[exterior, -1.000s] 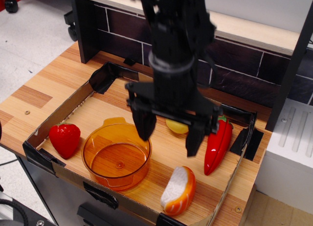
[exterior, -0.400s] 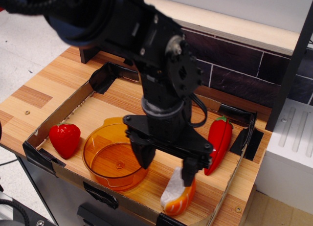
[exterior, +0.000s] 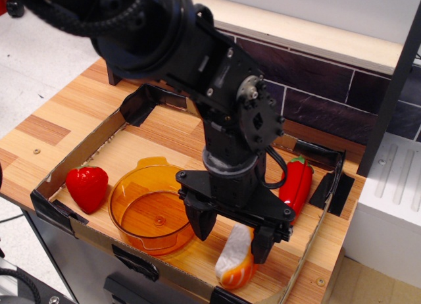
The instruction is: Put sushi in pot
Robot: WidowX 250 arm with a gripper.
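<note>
Moved: since a second ago your gripper (exterior: pixel 231 233) has come forward from over the tray's middle and dropped over the sushi (exterior: pixel 235 259); the pot (exterior: pixel 152 214) has shifted slightly left.
Sushi position: near the front edge of the cardboard tray (exterior: pixel 85 147), just right of the pot, tipped up on its side.
Handling: you should judge it a light, hard, glossy plastic toy, likely to slip or roll. Grip it low, one finger on the white rice side, the other on the curved orange top.
Jaws: wide open, one finger by the pot's rim, the other touching or just beside the sushi's right end. Nothing held yet.
Nearby: red pepper (exterior: pixel 293 185) behind, strawberry (exterior: pixel 86 187) far left.
</note>
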